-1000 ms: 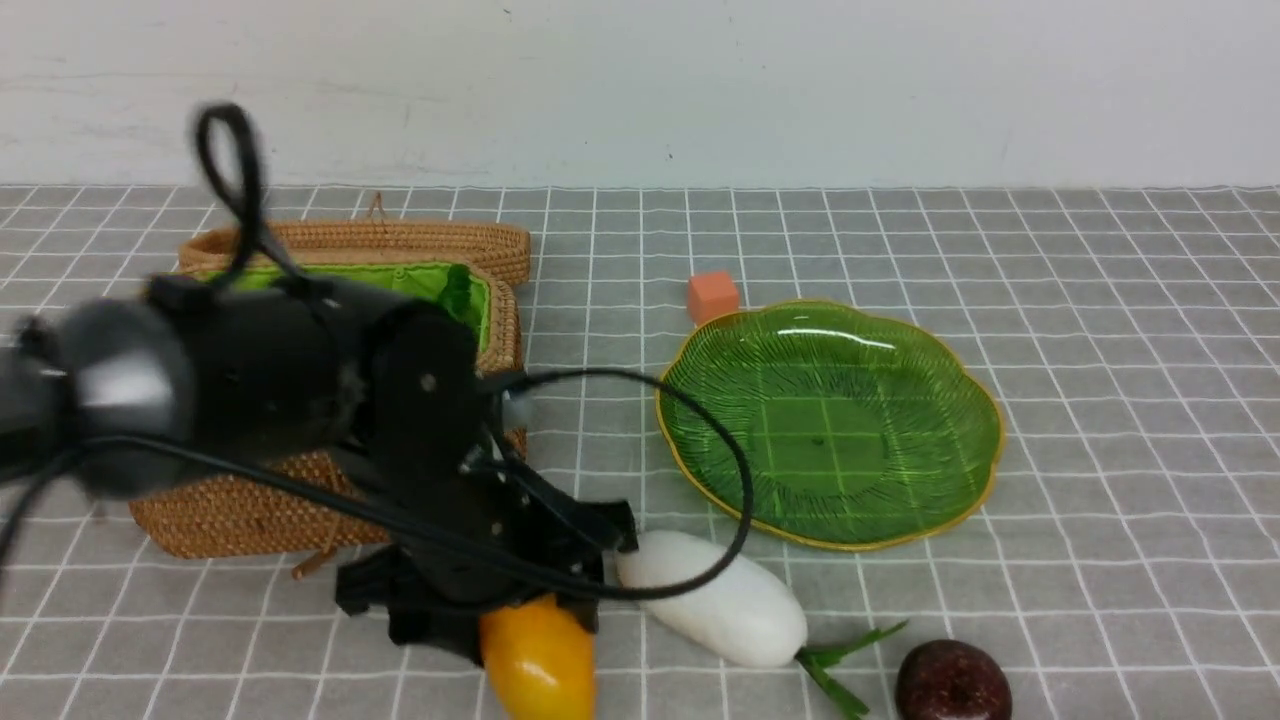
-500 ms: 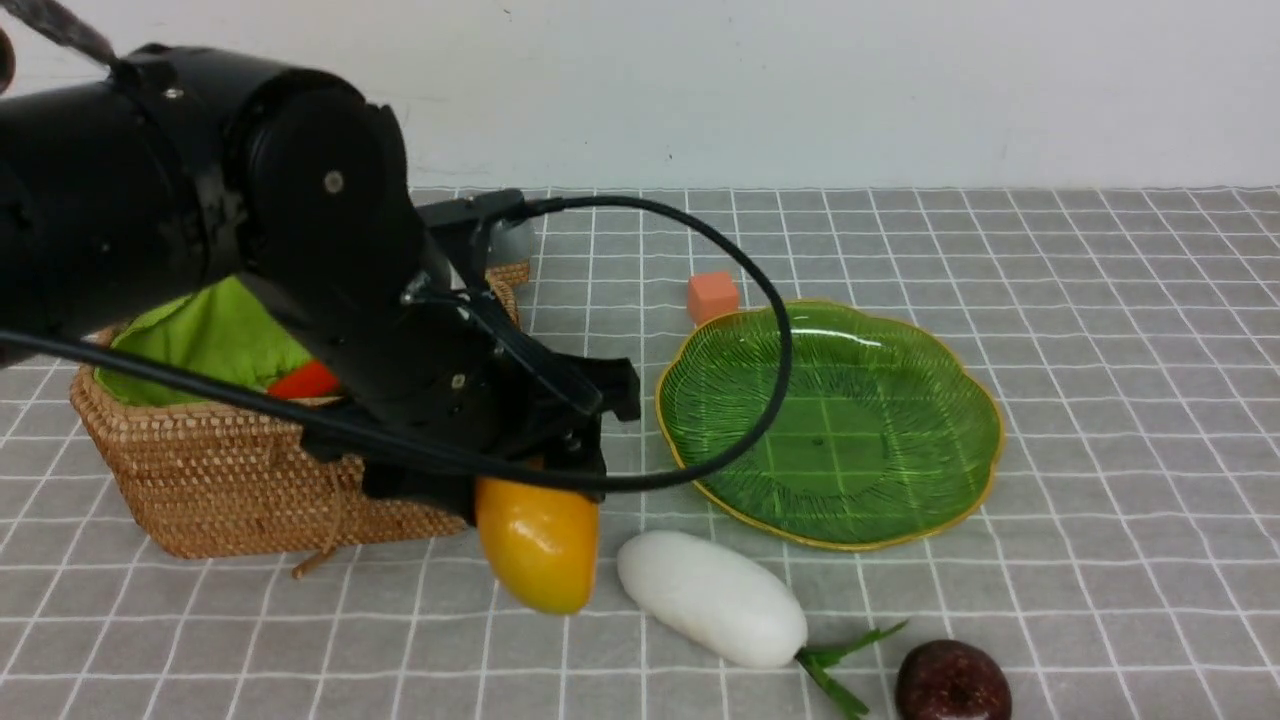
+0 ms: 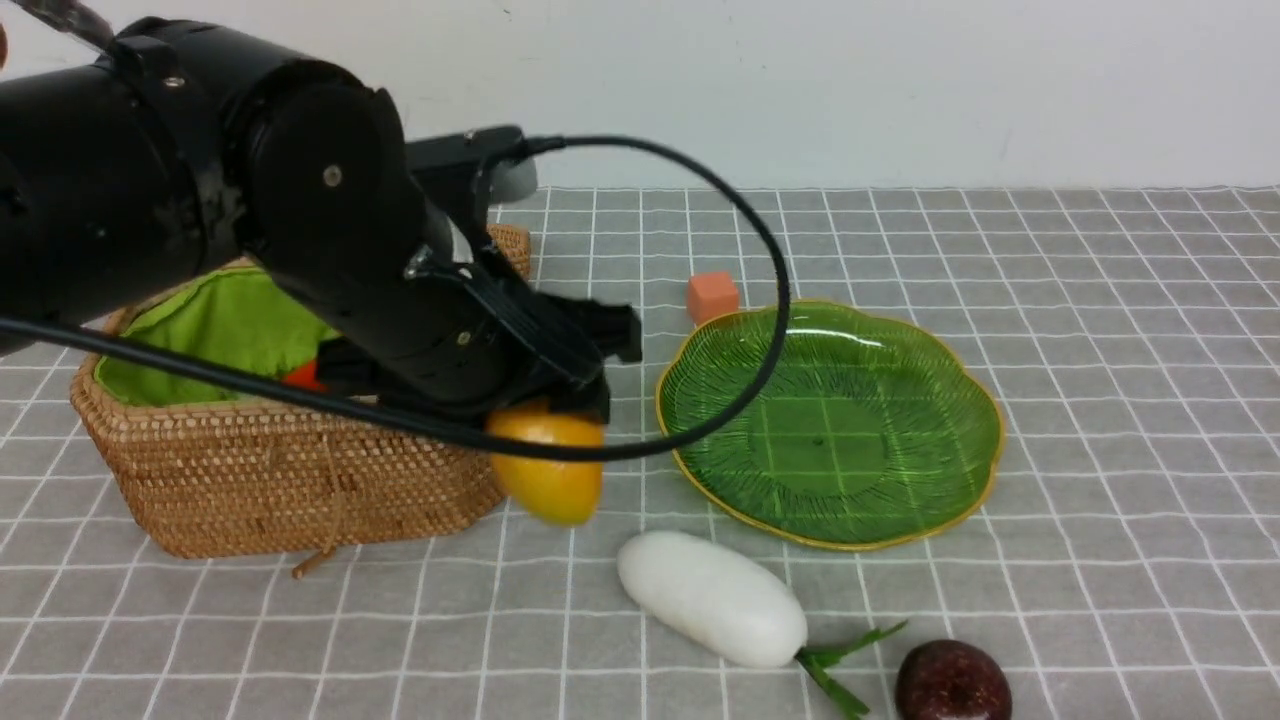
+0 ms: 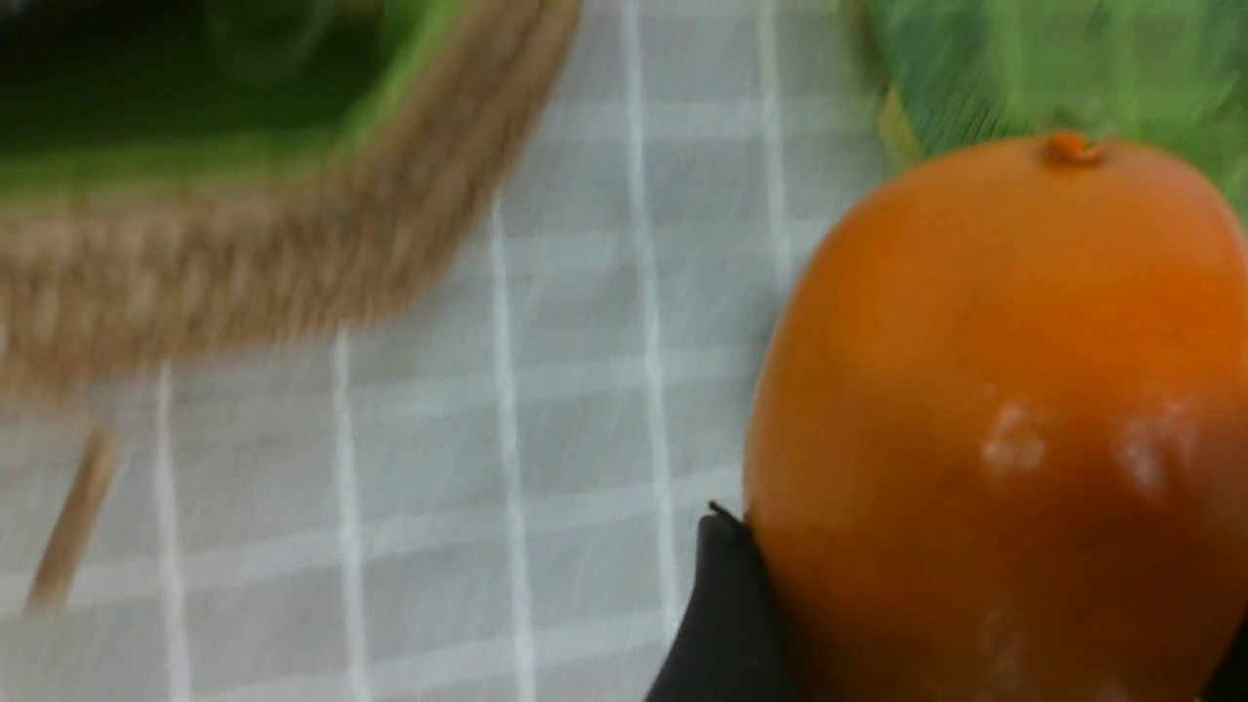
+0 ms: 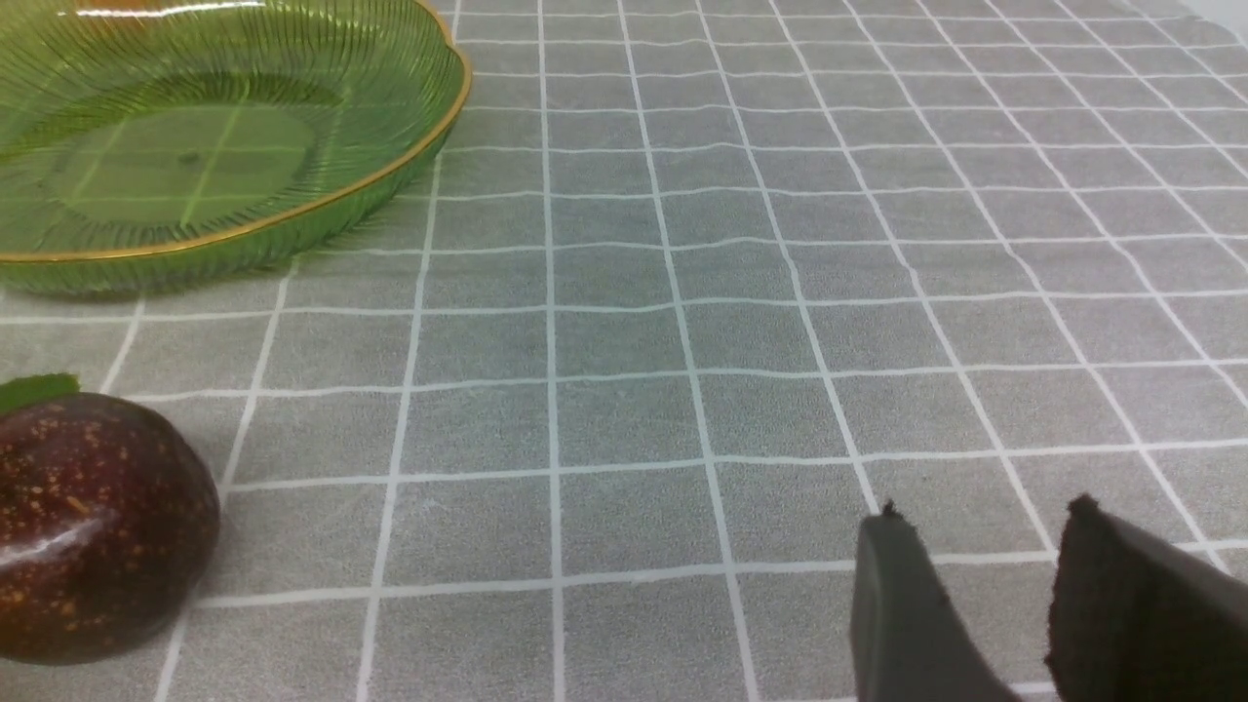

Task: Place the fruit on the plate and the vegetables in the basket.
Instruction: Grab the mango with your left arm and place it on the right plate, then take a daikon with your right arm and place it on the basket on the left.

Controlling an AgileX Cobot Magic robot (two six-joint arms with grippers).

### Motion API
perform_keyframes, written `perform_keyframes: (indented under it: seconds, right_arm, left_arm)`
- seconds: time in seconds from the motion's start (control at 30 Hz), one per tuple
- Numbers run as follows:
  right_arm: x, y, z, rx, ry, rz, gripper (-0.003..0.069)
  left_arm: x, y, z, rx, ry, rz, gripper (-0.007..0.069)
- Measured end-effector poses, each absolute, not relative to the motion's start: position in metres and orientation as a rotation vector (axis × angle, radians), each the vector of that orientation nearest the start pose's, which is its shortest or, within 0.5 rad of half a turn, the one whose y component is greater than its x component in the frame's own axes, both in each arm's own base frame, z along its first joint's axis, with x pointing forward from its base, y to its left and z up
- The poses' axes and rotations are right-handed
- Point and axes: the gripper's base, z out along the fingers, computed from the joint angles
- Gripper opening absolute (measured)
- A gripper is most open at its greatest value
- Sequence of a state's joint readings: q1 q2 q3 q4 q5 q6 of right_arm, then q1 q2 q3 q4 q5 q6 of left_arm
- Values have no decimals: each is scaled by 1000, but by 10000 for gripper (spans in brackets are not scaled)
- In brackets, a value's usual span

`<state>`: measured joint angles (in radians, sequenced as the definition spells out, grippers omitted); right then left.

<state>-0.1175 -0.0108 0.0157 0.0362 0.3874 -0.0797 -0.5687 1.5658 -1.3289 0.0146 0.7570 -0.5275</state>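
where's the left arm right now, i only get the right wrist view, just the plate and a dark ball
observer: the left gripper is shut on the mango, which looks lifted clear of the cloth, between the basket and the plate
operator: anything in the basket yet
observer: an orange-red piece shows inside it, maybe the carrot; the rest is hidden
operator: what else is on the table
observer: the white radish lies on the robot's side of the plate, left of your maroon ball, and an orange cube sits by the plate's far rim
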Motion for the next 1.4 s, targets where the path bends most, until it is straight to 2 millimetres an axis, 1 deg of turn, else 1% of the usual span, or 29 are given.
perform_keyframes:
  seconds: [0.1,0.17,0.2,0.23,0.3,0.33,0.37,0.4,0.43,0.5,0.57,0.63,0.67,0.73,0.83,0.97,1.03,1.1,1.2,1.27,1.3,1.37,1.4]
  right_arm:
    - [52,-5,174,58,1876,-100,242]
    - [52,-5,174,58,1876,-100,242]
    - [52,-5,174,58,1876,-100,242]
    - [52,-5,174,58,1876,-100,242]
    - [52,-5,174,58,1876,-100,242]
    - [52,-5,174,58,1876,-100,242]
    - [52,-5,174,58,1876,-100,242]
    - [52,-5,174,58,1876,-100,242]
    - [52,-5,174,58,1876,-100,242]
    - [52,-5,174,58,1876,-100,242]
    - [52,-5,174,58,1876,-100,242]
    - [52,-5,174,58,1876,-100,242]
    - [52,-5,174,58,1876,-100,242]
    - [52,-5,174,58,1876,-100,242]
    - [52,-5,174,58,1876,-100,242]
    - [52,-5,174,58,1876,-100,242]
    - [52,-5,174,58,1876,-100,242]
    - [52,-5,174,58,1876,-100,242]
    - [52,-5,174,58,1876,-100,242]
    - [52,-5,174,58,1876,-100,242]
    - [52,-5,174,58,1876,-100,242]
    - [52,-5,174,58,1876,-100,242]
    - [52,-5,174,58,1876,-100,242]
  left_arm:
    - [303,-195,313,167,2472,-460,533]
    - [311,-202,309,230,2464,-470,533]
    - [319,-211,306,266,2460,-500,533]
    - [321,-212,305,276,2458,-497,533]
    - [341,-231,301,317,2427,-569,533]
    - [343,-232,303,325,2415,-574,533]
    - [357,-243,298,320,2393,-616,533]
    - [366,-250,294,312,2383,-638,533]
    - [370,-254,294,302,2374,-658,533]
    - [381,-262,284,287,2383,-681,533]
    - [392,-271,265,274,2410,-691,533]
    - [397,-274,257,271,2423,-690,533]
    - [402,-277,246,269,2442,-685,533]
    - [405,-279,233,265,2465,-681,533]
    - [407,-280,227,261,2477,-680,544]
    - [406,-280,232,258,2475,-691,638]
    - [404,-280,234,262,2480,-692,661]
    - [403,-279,237,267,2485,-693,666]
    - [397,-276,250,301,2490,-678,650]
    - [390,-271,265,339,2489,-650,615]
    - [389,-270,269,344,2483,-648,606]
    - [374,-257,303,408,2464,-590,540]
    - [369,-253,312,429,2465,-565,514]
